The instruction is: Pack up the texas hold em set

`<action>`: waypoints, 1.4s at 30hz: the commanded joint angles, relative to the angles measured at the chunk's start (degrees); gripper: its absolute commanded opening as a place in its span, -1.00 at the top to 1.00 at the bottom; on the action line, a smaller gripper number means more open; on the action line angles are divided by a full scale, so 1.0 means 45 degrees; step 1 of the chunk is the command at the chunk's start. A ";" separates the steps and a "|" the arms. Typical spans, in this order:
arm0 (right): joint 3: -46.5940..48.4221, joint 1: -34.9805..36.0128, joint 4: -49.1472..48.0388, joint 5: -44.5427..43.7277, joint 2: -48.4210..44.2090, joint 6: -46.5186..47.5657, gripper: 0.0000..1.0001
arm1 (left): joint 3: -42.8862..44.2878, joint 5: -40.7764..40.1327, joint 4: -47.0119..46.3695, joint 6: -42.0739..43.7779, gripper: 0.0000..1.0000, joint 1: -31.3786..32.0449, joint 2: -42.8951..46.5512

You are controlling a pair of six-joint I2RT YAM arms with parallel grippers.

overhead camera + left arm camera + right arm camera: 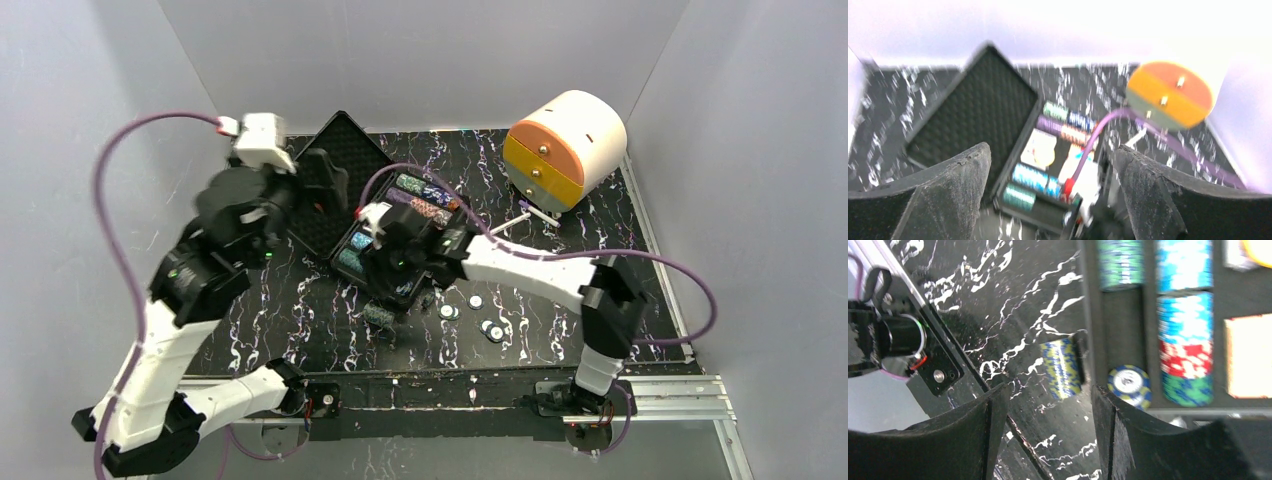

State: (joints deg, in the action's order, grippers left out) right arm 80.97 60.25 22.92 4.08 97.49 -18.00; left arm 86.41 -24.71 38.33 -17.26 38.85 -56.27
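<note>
Where the table (300, 330) lies nearest the arm bases, a few loose chips (476, 301) rest flat. Left of them a short chip stack (1062, 368) lies on its side, just outside the wall of the open case (1088, 305). The right jaws hover above that stack, partly open and holding nothing; the stack shows untouched in the gap between them. Inside the case, chip rows (1185, 340) fill the foam slots, and one blue chip (1129, 385) shares the nearest slot with a row of green chips. Behind, the lid (340, 150) leans back to the left. The left jaws hang beside it, spread wide and empty. A drawer box (565, 148) stands far right.
</note>
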 commanded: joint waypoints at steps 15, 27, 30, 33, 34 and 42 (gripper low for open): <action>0.3047 0.2768 0.2127 -0.3813 0.4466 0.3037 -0.41 | 0.1123 -0.1498 -0.1446 0.2087 -0.91 0.0021 0.0758; 0.3388 0.2803 0.2318 -0.3176 0.5338 0.3507 -0.01 | 0.0319 -0.1242 -0.1780 0.1940 -0.93 0.0023 0.1103; 0.3432 0.2803 0.2057 -0.3307 0.4968 0.3614 0.47 | 0.0387 -0.1313 -0.1814 0.1830 -0.93 0.0019 0.1117; 0.3693 0.2792 0.1827 -0.2606 0.4531 0.3791 0.69 | 0.0568 -0.0977 -0.2225 0.1458 -0.93 0.0007 0.1156; 0.4128 0.2782 0.2025 -0.2451 0.4468 0.3717 0.69 | 0.0710 -0.0694 -0.2386 0.1440 -0.93 0.0027 0.1115; 0.5526 0.2242 0.2167 -0.2164 0.3817 0.2783 0.68 | 0.1403 -0.0233 -0.3076 0.1218 -0.92 0.0020 0.0747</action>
State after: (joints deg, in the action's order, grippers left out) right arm 100.77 72.47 34.61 -6.20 120.95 -3.05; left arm 91.20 -26.96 27.86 -10.94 38.85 -53.06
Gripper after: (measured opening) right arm 0.498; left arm 0.962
